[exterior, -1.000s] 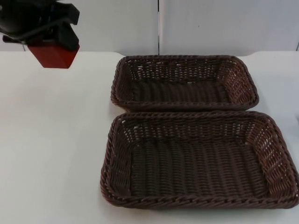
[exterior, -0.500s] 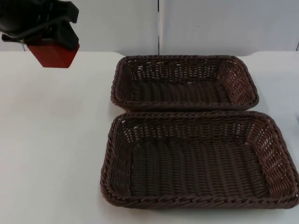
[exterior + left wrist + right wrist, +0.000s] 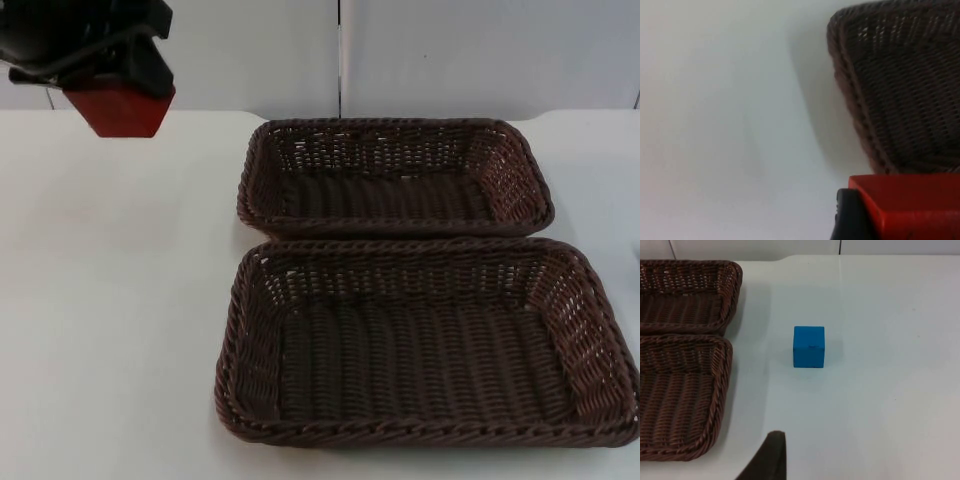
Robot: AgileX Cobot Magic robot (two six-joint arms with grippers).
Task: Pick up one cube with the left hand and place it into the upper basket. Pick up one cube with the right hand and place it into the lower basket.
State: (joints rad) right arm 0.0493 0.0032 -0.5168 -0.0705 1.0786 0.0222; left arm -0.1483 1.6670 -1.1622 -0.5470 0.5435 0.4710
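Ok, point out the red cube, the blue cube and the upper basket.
red cube [image 3: 118, 110], top view, front face, held in the left gripper.
blue cube [image 3: 808, 346], right wrist view, front face.
upper basket [image 3: 395, 228], top view, near rim.

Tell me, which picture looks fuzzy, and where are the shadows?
Left wrist view: soft, the red cube and basket blurred, a faint shadow beside the basket. Right wrist view: crisp, the blue cube barely shadowed. Top view: clear, even light.
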